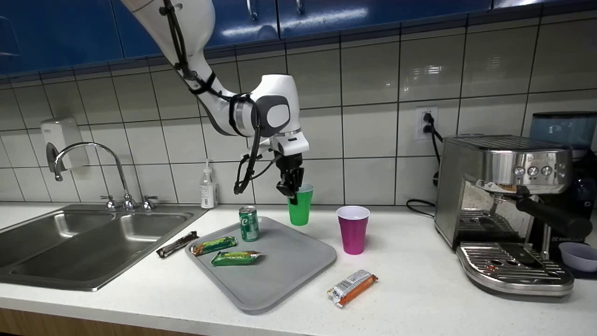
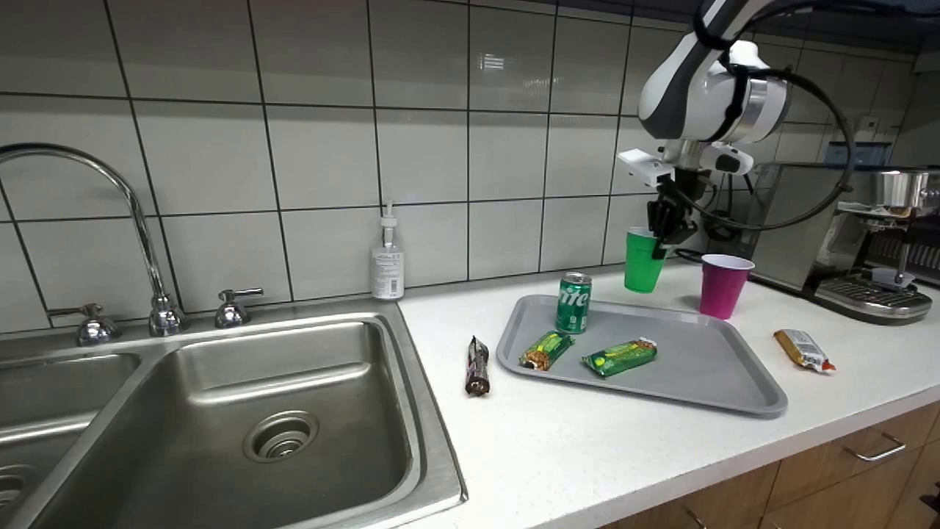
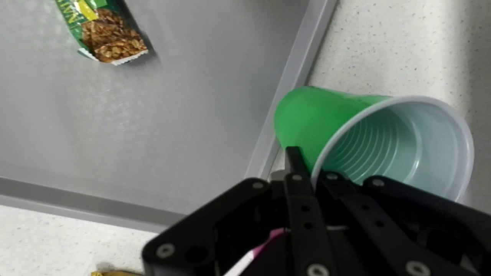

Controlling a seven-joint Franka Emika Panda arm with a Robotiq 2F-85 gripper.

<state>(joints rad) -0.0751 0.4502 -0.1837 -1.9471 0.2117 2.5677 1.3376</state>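
Observation:
My gripper is shut on the wall of a green cup at its white rim. One dark finger lies against the outside, and the other goes inside, its tip hidden. In both exterior views the green cup looks upright at the back of the counter, behind the grey tray. Whether its base touches the counter, I cannot tell. To its right stands a magenta cup; a sliver of this magenta cup shows between the gripper's links.
On the tray are a green soda can and two green-wrapped bars. A dark-wrapped bar lies between tray and sink. An orange-and-white bar lies near the front. A coffee machine stands right; a tiled wall is behind.

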